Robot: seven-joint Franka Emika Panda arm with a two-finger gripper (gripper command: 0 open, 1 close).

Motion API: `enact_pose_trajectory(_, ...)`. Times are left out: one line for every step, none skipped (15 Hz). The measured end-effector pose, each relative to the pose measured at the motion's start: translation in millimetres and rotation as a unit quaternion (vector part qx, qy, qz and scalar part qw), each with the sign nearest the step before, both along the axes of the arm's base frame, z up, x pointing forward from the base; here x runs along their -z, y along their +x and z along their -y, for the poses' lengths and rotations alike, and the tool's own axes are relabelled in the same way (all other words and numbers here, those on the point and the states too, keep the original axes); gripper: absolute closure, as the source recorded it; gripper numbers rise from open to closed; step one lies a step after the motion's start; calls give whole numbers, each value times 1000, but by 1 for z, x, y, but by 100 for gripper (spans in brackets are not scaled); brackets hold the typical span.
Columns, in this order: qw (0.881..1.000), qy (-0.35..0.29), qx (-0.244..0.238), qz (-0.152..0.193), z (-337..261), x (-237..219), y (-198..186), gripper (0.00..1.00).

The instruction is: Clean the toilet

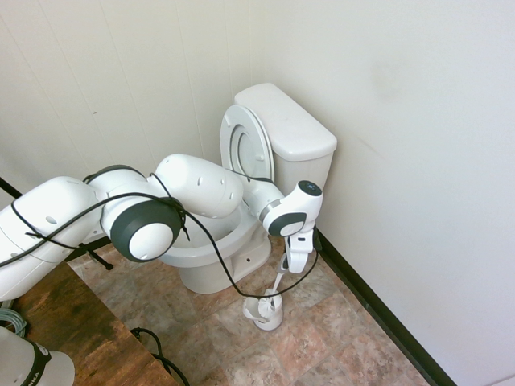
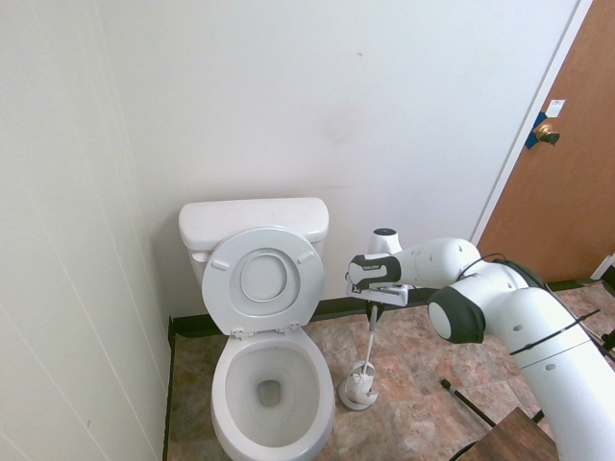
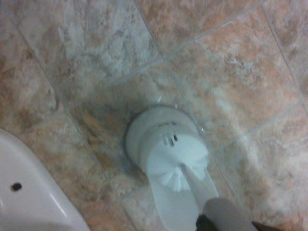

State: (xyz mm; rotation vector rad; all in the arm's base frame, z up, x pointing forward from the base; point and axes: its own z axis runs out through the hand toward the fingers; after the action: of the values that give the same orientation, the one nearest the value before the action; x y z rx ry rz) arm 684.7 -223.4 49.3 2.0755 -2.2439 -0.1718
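In the second exterior view, I am holding my end effector [image 2: 373,305] over the floor [image 2: 413,423], clenched on the handle of a white toilet brush [image 2: 370,341]. The handle is running down at a slight tilt, and the brush's head is sitting in its white holder [image 2: 356,392]. That holder is standing on the tiled floor just beside the toilet [image 2: 272,394], on the side nearer the door [image 2: 553,144]. The toilet is standing against the wall [image 2: 336,106], its lid [image 2: 264,279] leaning up in front of the tank [image 2: 255,219] and its bowl showing open. In the wrist view, I am seeing white bristles [image 3: 174,180] spreading at the holder's mouth, with part of the toilet's white base showing near it.
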Motion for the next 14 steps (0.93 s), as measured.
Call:
enact_pose_trajectory(1000,0,-3,3,3,-9,-4,100)
enact_pose_trajectory(1000,0,-5,7,5,-17,-9,100)
enact_pose_trajectory(1000,0,-9,11,6,-26,-14,100)
enact_pose_trajectory(1000,1,-14,16,6,-36,-19,100)
enact_pose_trajectory(1000,2,-21,17,4,-43,-24,100)
enact_pose_trajectory(999,4,-28,19,3,-51,-30,100)
enact_pose_trajectory(999,4,-35,22,2,-60,-37,100)
enact_pose_trajectory(999,4,-37,28,2,-70,-43,100)
enact_pose_trajectory(999,3,-37,36,2,-82,-48,100)
enact_pose_trajectory(998,4,-36,46,2,-97,-54,100)
enact_pose_trajectory(998,5,-35,58,1,-114,-59,100)
enact_pose_trajectory(997,4,-35,69,-1,-134,-65,100)
enact_pose_trajectory(996,5,-35,79,-4,-154,-71,100)
enact_pose_trajectory(996,6,-36,87,-10,-175,-78,100)
